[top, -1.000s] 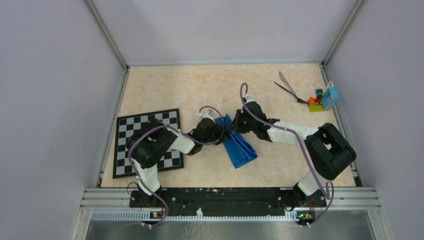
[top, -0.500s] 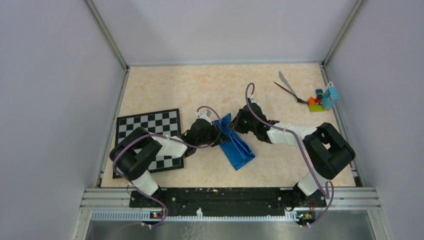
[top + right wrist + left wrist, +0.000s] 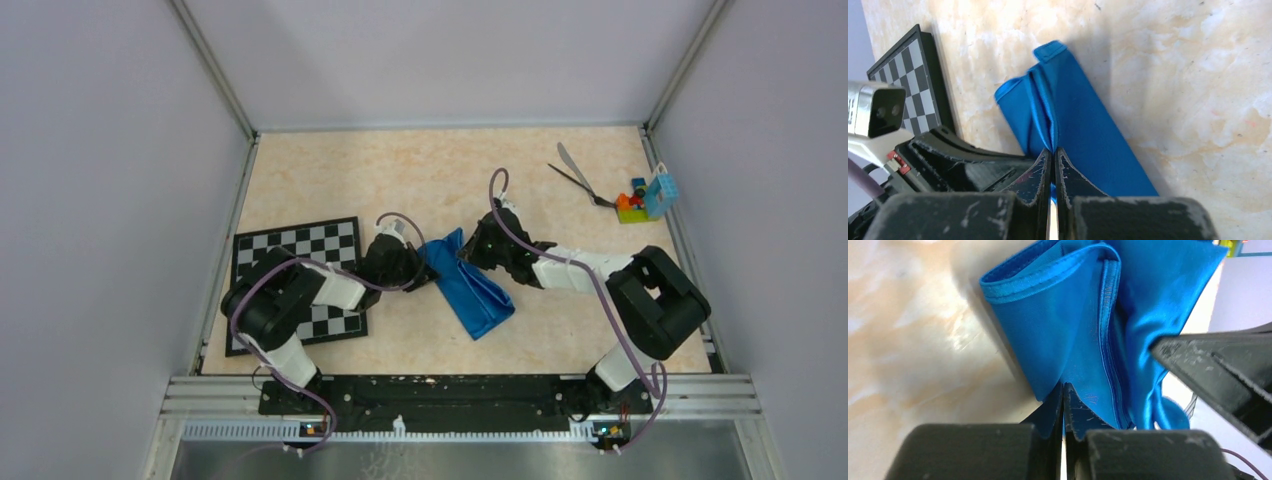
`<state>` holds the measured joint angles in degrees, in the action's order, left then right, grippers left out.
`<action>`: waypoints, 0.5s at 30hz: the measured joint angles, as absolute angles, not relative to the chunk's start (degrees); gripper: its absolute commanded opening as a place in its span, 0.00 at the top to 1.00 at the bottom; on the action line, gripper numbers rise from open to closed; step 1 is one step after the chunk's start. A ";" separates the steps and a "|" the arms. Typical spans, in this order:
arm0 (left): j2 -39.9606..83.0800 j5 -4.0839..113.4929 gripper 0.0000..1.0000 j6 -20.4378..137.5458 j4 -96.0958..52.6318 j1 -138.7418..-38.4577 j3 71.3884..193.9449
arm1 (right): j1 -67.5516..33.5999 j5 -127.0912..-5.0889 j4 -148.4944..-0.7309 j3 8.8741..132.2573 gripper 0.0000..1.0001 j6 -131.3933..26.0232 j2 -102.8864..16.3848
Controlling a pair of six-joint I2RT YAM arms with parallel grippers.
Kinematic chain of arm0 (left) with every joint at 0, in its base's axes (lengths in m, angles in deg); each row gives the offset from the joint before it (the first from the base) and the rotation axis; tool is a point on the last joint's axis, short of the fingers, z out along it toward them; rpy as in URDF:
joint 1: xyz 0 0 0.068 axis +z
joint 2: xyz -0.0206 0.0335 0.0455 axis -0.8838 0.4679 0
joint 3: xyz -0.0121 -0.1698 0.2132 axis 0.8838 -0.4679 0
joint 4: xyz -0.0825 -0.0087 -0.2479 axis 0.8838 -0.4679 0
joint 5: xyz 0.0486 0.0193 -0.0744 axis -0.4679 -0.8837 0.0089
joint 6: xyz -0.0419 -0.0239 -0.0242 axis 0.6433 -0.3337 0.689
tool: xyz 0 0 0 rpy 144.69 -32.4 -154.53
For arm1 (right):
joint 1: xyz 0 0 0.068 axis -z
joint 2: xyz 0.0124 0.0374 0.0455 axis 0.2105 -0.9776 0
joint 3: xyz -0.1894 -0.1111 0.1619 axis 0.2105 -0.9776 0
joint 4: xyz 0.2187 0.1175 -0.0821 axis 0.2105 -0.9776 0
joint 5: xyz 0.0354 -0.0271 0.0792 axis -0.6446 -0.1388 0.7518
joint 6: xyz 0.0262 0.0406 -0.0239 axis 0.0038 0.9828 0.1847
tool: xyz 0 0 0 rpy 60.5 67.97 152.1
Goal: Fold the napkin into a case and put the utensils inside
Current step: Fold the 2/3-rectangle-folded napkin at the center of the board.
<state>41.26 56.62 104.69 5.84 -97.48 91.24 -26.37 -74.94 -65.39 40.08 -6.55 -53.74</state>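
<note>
The blue napkin lies folded into a narrow oblong on the table's middle, its far end spread wider between the two grippers. My left gripper is shut on the napkin's left layer. My right gripper is shut on the folded layers at the far end. The left gripper's body shows in the right wrist view. The silver knife and thin black utensil lie crossed at the far right.
The chessboard lies left, under the left arm, and shows in the right wrist view. Colourful toy blocks sit beside the utensils near the right wall. Walls bound the table on three sides.
My left gripper has pulled back to the left with its layer of napkin, spreading the far end wider. The right gripper has stayed almost still.
</note>
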 measured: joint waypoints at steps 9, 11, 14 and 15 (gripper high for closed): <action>47.34 59.94 1.00 105.39 13.05 -97.45 93.67 | -30.63 -77.52 -67.89 44.84 1.00 -3.21 -54.96; 47.34 60.05 1.00 105.32 13.07 -97.45 93.67 | -31.55 -78.22 -67.23 44.95 1.00 -2.05 -55.49; 47.32 60.09 1.00 105.10 13.11 -97.43 93.60 | -32.10 -78.77 -65.94 44.95 1.00 -1.55 -57.65; 47.30 60.09 1.00 104.91 13.09 -97.45 93.60 | -32.10 -78.90 -65.70 44.95 1.00 -1.70 -58.64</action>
<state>47.30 60.09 104.91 13.09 -97.45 93.60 -32.10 -78.90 -65.70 44.95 -1.70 -58.64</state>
